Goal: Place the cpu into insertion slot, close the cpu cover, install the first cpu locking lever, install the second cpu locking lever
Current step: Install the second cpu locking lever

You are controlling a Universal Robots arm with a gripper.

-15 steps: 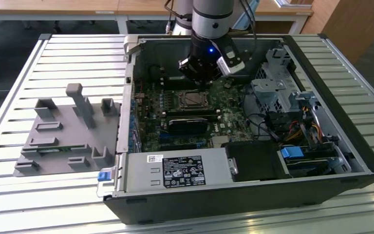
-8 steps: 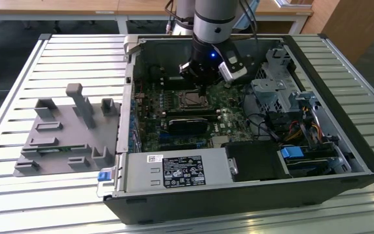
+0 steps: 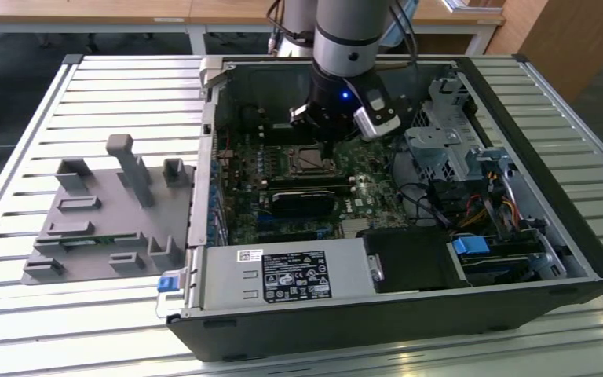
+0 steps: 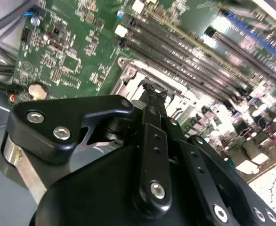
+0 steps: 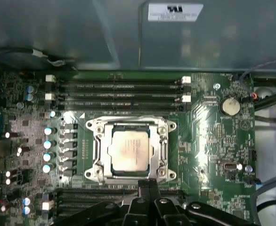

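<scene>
hovering just above the slot's [image 5: 131, 149] edge, the gripper [image 5: 149, 184] has its jaws clenched together on nothing. the cpu [image 5: 130, 150] sits in the slot, with the cover [image 5: 165, 146] lying flat around it, on the board [image 5: 213, 141] beside the memory slots [image 5: 119, 94].

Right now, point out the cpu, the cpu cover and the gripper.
cpu [image 5: 130, 151]: first wrist view, middle of its metal top.
cpu cover [image 5: 100, 149]: first wrist view, one side bar of the frame.
gripper [image 5: 149, 183]: first wrist view, between its fingertips.
</scene>
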